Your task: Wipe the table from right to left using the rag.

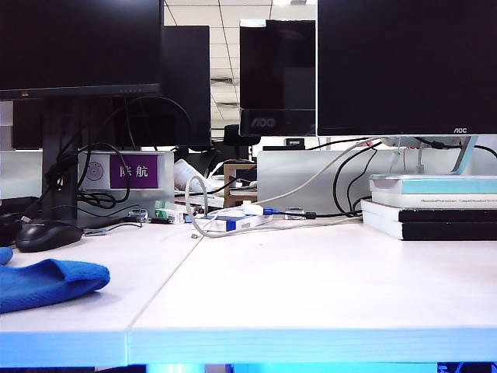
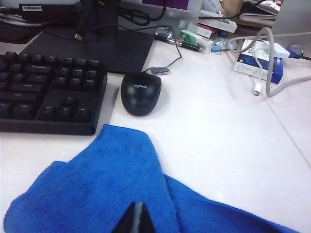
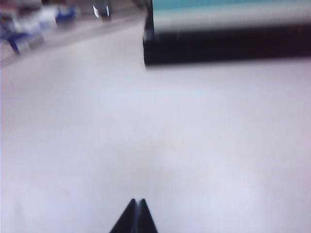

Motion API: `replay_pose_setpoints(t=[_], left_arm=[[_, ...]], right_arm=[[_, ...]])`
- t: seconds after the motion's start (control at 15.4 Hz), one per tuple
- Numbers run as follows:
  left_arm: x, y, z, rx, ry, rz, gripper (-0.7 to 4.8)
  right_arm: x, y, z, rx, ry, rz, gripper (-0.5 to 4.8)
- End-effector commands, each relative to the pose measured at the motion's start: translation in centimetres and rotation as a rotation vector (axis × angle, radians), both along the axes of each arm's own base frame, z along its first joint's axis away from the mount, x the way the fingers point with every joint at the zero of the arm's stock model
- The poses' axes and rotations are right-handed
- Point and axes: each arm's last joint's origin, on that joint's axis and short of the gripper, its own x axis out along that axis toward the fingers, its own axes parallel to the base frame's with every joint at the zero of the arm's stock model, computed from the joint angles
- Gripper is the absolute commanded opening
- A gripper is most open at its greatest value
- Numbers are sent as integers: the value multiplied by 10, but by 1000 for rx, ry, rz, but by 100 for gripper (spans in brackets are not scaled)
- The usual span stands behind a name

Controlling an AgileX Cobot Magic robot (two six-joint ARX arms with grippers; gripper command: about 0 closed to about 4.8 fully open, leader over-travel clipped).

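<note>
Blue rag lies just ahead of the clenched, empty left gripper; only bare table fronts the clenched right gripper.

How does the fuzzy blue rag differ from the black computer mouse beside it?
The soft blue microfibre rag lies crumpled and spread wide; the glossy black computer mouse is a small hard rounded shell. The rag lies under the shut left gripper; the mouse sits beyond it by the keyboard. Both rest on the pale table.
</note>
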Motion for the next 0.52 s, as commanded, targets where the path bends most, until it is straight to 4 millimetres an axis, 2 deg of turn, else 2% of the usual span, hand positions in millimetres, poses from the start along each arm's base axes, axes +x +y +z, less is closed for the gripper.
replay_pose_setpoints(t=[0.06, 0.19, 0.52], left_arm=[[0, 0, -2, 3, 18, -4, -5], [0, 0, -2, 3, 18, -4, -5], [-2, 0, 2, 3, -28, -5, -5]], right_arm=[[1, 0, -10, 3, 22, -3, -5], [1, 0, -18, 2, 64, -4, -5], [1, 0, -18, 2, 64, -5, -5]])
